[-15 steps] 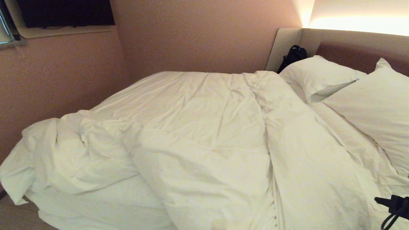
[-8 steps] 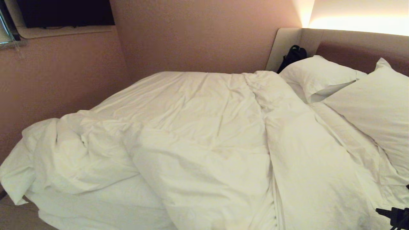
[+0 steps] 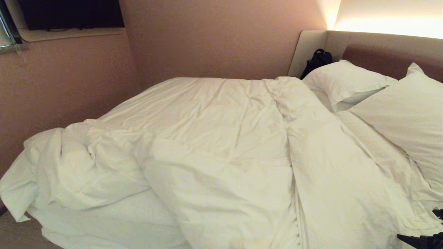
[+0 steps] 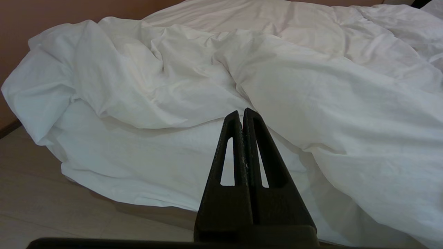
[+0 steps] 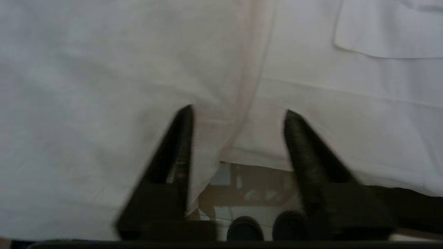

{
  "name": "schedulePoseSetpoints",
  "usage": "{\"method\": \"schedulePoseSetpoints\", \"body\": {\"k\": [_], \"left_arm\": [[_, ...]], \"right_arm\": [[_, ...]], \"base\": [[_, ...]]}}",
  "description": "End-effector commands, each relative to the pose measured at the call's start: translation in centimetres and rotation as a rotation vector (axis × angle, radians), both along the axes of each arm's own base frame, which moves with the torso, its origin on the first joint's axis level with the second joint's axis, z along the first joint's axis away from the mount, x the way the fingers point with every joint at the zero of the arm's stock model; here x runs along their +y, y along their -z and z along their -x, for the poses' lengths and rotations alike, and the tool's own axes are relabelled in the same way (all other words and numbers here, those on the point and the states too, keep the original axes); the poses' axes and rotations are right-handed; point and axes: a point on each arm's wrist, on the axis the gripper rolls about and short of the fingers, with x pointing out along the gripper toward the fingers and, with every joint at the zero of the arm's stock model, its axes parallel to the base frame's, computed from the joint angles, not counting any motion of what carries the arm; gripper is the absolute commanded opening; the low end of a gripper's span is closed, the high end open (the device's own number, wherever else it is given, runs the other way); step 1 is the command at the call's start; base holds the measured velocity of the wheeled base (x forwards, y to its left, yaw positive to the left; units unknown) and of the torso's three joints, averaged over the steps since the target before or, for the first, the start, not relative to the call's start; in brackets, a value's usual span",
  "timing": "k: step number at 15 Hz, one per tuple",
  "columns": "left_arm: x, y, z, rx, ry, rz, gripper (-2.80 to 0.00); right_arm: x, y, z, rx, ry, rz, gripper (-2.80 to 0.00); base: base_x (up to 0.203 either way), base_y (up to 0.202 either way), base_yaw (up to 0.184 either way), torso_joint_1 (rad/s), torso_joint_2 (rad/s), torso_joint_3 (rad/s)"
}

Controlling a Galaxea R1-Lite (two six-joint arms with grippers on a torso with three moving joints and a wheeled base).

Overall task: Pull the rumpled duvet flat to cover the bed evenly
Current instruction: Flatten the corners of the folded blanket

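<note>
While spread, right gripper (image 5: 238, 110) straddles the duvet (image 5: 238, 86) edge.

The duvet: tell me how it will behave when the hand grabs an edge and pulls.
The duvet is probably floppy: it lies in soft folds and bunches at the bed's foot. It looks puffy, so likely light for its bulk. Pulled from one edge, it may stretch locally and drag creases rather than slide flat as one sheet.
</note>
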Motion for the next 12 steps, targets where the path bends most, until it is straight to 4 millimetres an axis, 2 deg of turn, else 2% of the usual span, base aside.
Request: {"method": "schedulePoseSetpoints", "body": {"k": [1, 7, 9, 12], "left_arm": [[0.0, 0.0, 0.0, 0.000, -0.001, 0.000, -2.80], [0.0, 0.0, 0.0, 0.000, -0.001, 0.000, -2.80], [0.0, 0.0, 0.0, 0.000, -0.001, 0.000, -2.80], [0.0, 0.0, 0.0, 0.000, -0.001, 0.000, -2.80]], "right_arm": [[0.1, 0.0, 0.1, -0.042, -0.050, -0.004, 0.00], [0.3, 0.4, -0.1, -0.048, -0.082, -0.014, 0.00], [0.9, 1.3, -0.7, -0.018, -0.110, -0.012, 0.00], [1.3, 1.3, -1.0, 0.003, -0.120, -0.003, 0.00]], "base": [[0.000, 0.000, 0.000, 0.000, 0.00, 0.000], [0.000, 0.000, 0.000, 0.000, 0.00, 0.000], [0.000, 0.000, 0.000, 0.000, 0.00, 0.000], [0.000, 0.000, 0.000, 0.000, 0.00, 0.000]]}}
